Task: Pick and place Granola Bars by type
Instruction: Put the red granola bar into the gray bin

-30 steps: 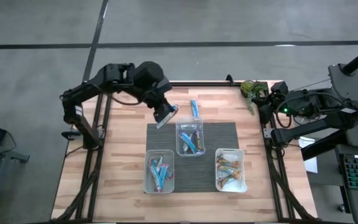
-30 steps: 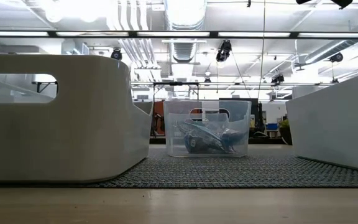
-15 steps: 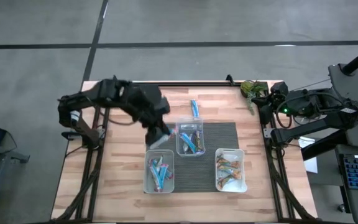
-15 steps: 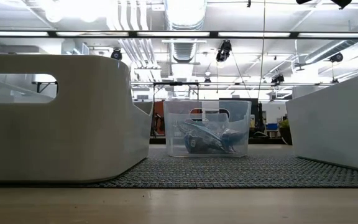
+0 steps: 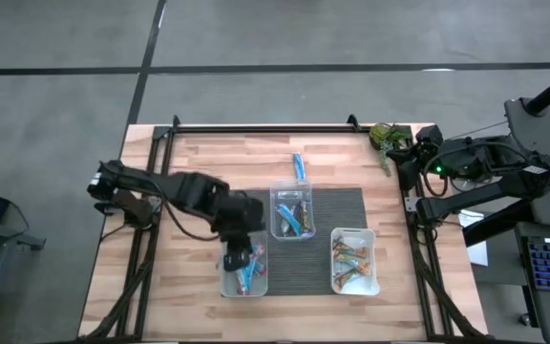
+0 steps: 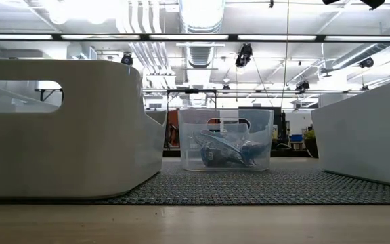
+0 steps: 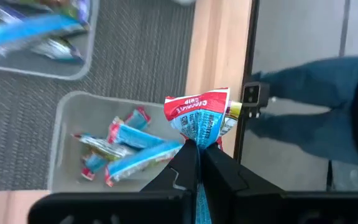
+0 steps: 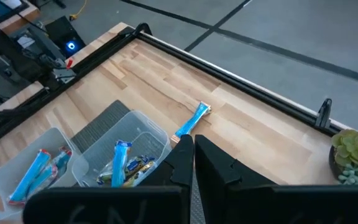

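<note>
Left hand [image 5: 236, 259] hung over the near-left tub [image 5: 244, 285], clamped on a blue bar [image 7: 202, 120]. Right hand [image 5: 411, 153] waited closed beside the plant [image 5: 384, 136]. One bar [image 5: 299, 166] lay on the tabletop [image 5: 189, 167] behind the middle tub [image 5: 292, 212]. From the left wrist, blue bars [image 7: 129, 146] filled that near-left tub. From the right wrist, the loose bar lay beyond the middle tub.

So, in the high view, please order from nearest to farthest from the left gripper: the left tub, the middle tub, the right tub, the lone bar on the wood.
1. left tub, directly under the left gripper
2. middle tub, on the mat
3. lone bar, far side
4. right tub, right side
</note>
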Available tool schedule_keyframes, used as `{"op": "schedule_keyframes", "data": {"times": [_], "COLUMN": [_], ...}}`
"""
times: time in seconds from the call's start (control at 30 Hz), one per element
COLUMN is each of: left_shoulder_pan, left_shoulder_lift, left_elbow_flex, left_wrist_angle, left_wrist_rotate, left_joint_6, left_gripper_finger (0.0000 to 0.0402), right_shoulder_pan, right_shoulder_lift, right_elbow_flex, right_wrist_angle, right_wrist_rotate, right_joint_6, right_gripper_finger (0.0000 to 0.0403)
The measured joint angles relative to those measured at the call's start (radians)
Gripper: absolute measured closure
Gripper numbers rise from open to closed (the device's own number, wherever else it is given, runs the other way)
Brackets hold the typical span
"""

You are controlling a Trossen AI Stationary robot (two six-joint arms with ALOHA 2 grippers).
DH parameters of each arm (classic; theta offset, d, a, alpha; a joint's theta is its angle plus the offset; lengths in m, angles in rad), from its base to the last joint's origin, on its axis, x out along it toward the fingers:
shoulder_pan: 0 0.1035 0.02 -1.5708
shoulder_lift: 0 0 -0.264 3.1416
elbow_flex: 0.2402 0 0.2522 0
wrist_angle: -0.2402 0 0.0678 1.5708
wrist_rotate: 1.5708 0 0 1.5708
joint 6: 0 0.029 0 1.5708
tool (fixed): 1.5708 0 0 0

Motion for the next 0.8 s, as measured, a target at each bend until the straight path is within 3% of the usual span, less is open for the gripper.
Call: {"op": "schedule_keyframes", "data": {"times": [0.2,0.33,0.8], "left_shoulder_pan": [-0.022,-0.021,-0.020], "left_shoulder_lift": [-0.001,-0.001,-0.002], "left_elbow_flex": [-0.125,-0.183,-0.321], "left_wrist_angle": [0.092,0.149,0.214], "left_wrist_rotate": [0.002,-0.021,-0.104], "left_joint_6": [-0.016,-0.112,-0.768], "left_gripper_finger": [0.0401,0.0401,0.0401], "right_shoulder_pan": [0.000,0.000,0.000], "right_shoulder_lift": [-0.002,-0.002,-0.002], "right_elbow_flex": [0.000,0.000,0.000], "right_wrist_angle": [-0.001,-0.001,-0.001], "right_wrist_rotate": [0.000,0.000,-0.004], "right_joint_6": [0.006,-0.023,-0.159], "right_gripper_finger": [0.0394,0.0394,0.0394]}}
